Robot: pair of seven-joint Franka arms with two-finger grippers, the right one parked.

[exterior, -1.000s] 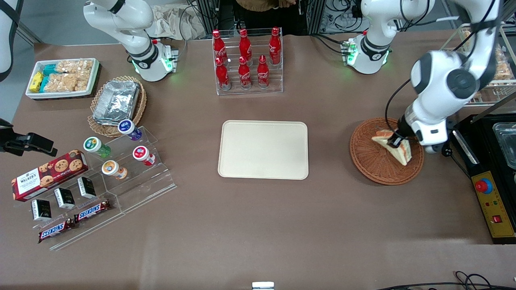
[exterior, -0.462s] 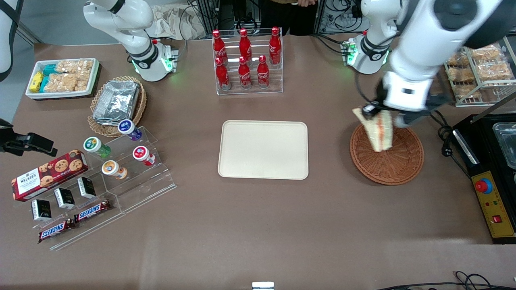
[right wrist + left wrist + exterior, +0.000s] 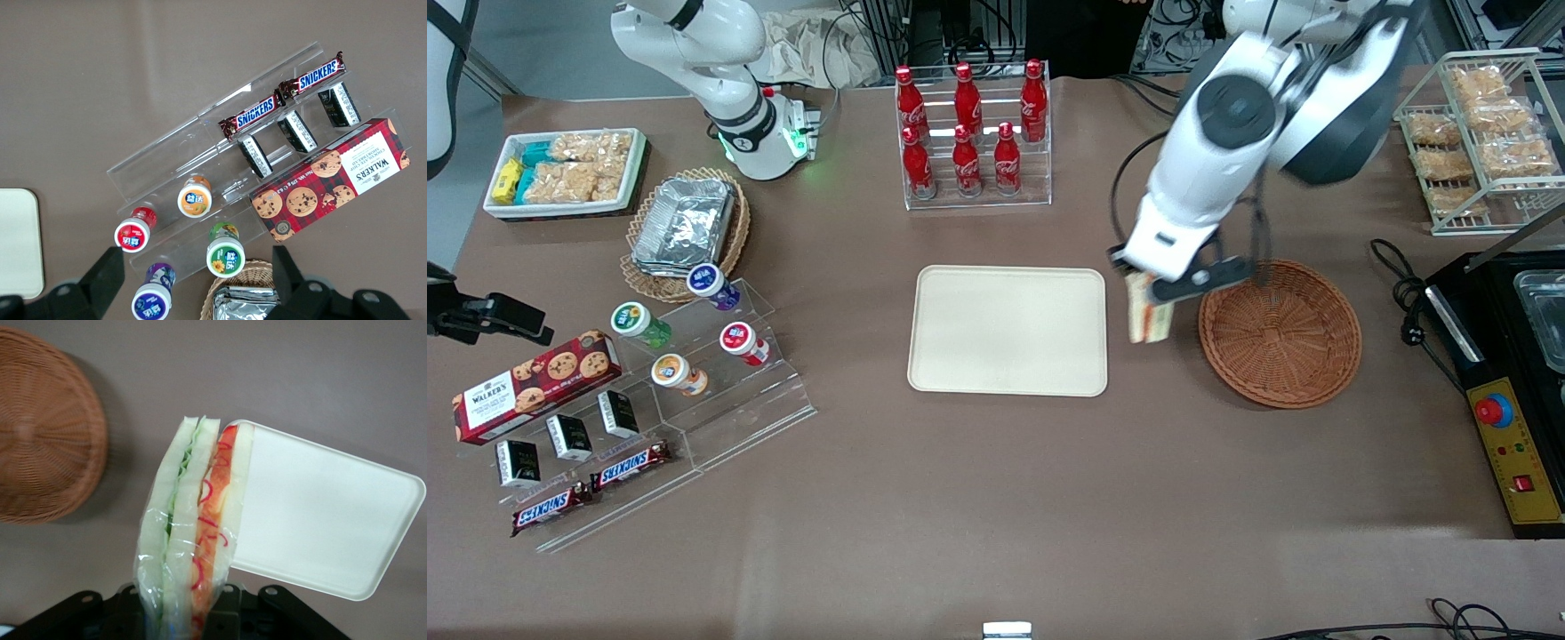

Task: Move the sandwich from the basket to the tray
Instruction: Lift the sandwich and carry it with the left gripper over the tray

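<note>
Front view shows the gripper (image 3: 1149, 289) up off the table, over the gap between the tray (image 3: 1007, 331) and the basket (image 3: 1279, 333), with its jaws closed on the top end of the sandwich (image 3: 1145, 316). The sandwich hangs from it clear of the basket, just beside the tray's short edge. In the wrist view the sandwich (image 3: 193, 520) is in clear wrap, its green, orange and red layers showing, with the tray (image 3: 327, 513) and basket (image 3: 47, 433) lying on either side below it.

Pincer (image 3: 1149, 298) carried sandwich (image 3: 1145, 318) out of basket (image 3: 1280, 333), toward tray (image 3: 1007, 330)
</note>
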